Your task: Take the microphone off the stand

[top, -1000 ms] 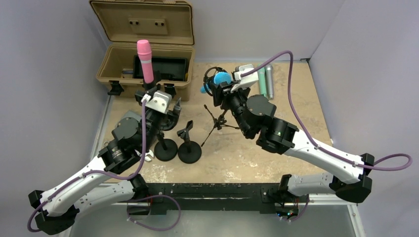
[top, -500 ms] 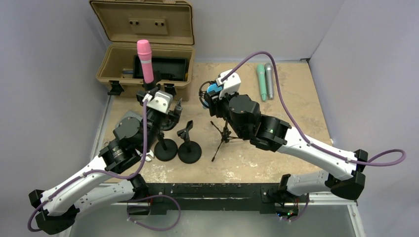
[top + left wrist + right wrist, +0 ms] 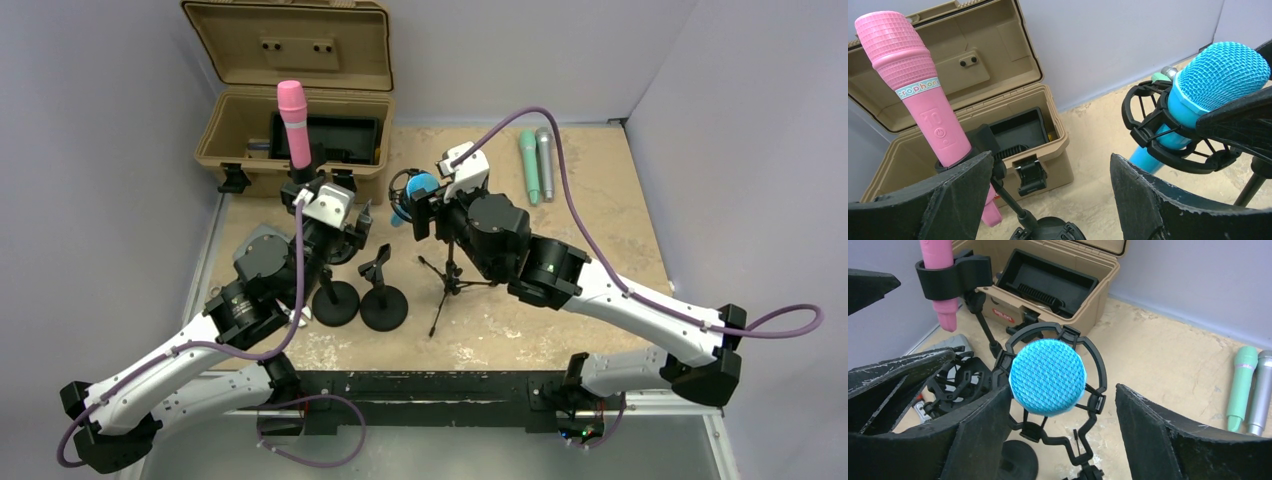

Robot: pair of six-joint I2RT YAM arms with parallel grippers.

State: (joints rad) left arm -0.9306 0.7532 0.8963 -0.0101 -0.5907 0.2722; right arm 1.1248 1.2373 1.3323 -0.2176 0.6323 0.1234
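Right wrist view: blue microphone (image 3: 1048,377) handle hidden behind its own head; stand (image 3: 1064,331) legs cut off at bottom edge. Case (image 3: 1098,290) contents too dark to identify.

Overhead rear view; both wrist views close on blue microphone (image 3: 1220,80)

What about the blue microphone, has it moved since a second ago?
Yes. The blue microphone has shifted left, away from the green microphone and toward the tan case.
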